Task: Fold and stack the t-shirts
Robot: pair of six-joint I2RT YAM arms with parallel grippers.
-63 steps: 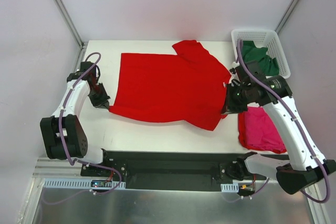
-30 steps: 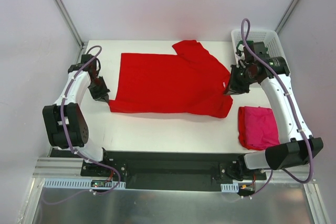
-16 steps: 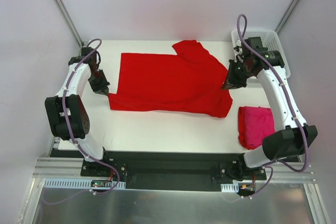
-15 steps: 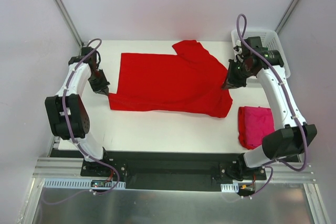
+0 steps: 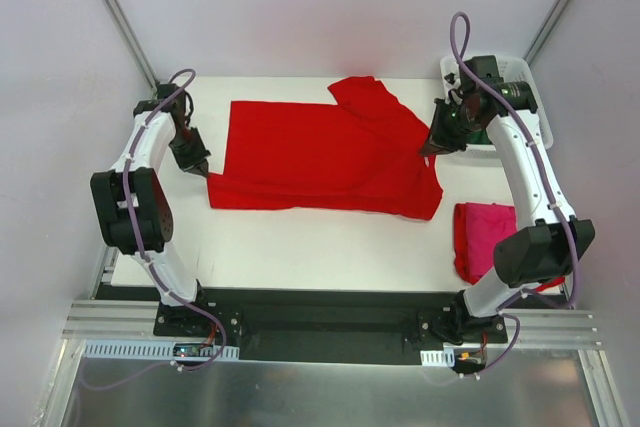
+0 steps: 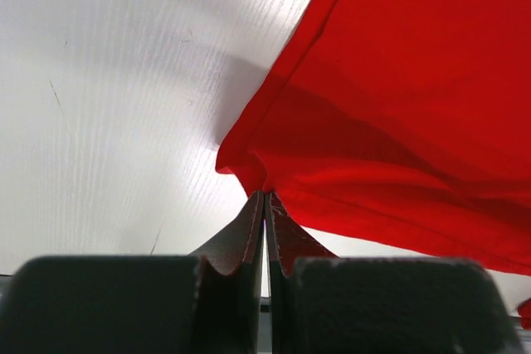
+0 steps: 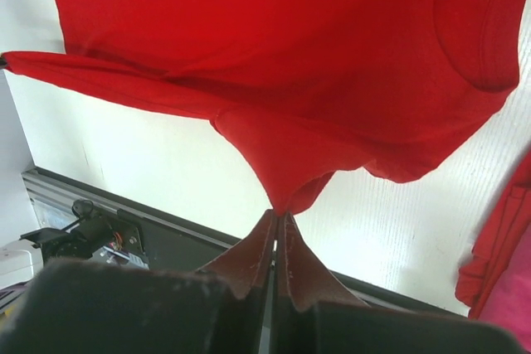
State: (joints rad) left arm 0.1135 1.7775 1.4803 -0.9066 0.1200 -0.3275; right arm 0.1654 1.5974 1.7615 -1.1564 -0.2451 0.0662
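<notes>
Both tools are pinching the bright red cotton short-sleeved t-shirt (image 5: 320, 152). The left tool (image 5: 203, 172), its jaws pressed together, nips the hem corner at the left of the overhead frame. The right tool (image 5: 430, 150), also pressed together, nips a drawn-up peak of cloth beside the collar end at the right of the frame. We see the shirt spread across the middle of the white worktop (image 5: 300, 247), hem to the left and collar to the right, with one sleeve pointing toward the upper middle. Its near edge looks raised or doubled over between the two holds. A magenta-pink t-shirt (image 5: 485, 237) lies as a folded bundle at the lower right, partly behind the right arm and clear of the red one. We judge the red cloth to be light, limp and not fragile. It will likely sag between the holds and drag on the worktop rather than slide freely. Thin fabric could slip from so narrow a pinch, so we would grip at stitched hems and corners, where the layers are thicker. We would also keep both holds level and the span taut so the crease runs straight.
</notes>
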